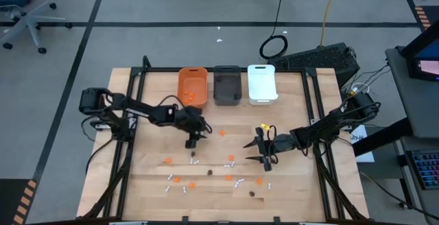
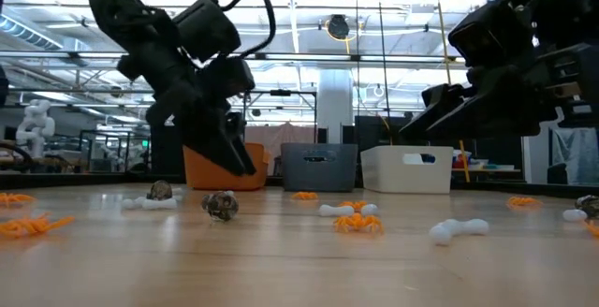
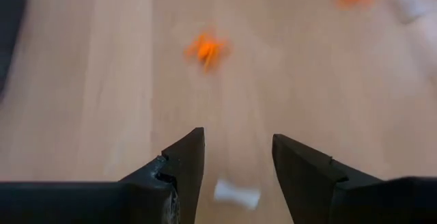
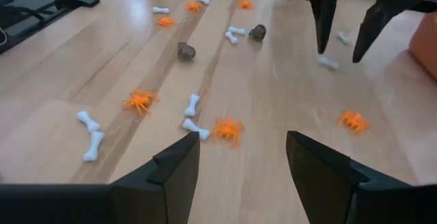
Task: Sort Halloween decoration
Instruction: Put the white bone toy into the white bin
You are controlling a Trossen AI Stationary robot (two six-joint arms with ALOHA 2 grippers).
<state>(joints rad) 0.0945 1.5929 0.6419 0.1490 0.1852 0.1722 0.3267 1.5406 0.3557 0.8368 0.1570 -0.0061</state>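
The decoration lies scattered over the wooden table (image 1: 288, 197): orange spiders (image 4: 227, 128), white bone sticks (image 4: 192, 104) and dark lumps (image 4: 186, 50). My left gripper (image 1: 192, 143) points down at the table in front of the orange bin, open. One white stick (image 3: 237, 194) lies flat on the wood between its fingertips, also seen in the right wrist view (image 4: 328, 63). The fingers stand on either side of the stick without touching it. My right gripper (image 1: 256, 151) hovers open near the table's middle, pointing toward the left side, with an orange spider lying ahead of it.
Three bins stand in a row at the far edge: orange (image 1: 193, 86), dark grey (image 1: 227, 85), white (image 1: 261, 83). Most pieces lie in the near half, between and in front of the grippers. A black frame (image 1: 317, 115) runs along the table's sides.
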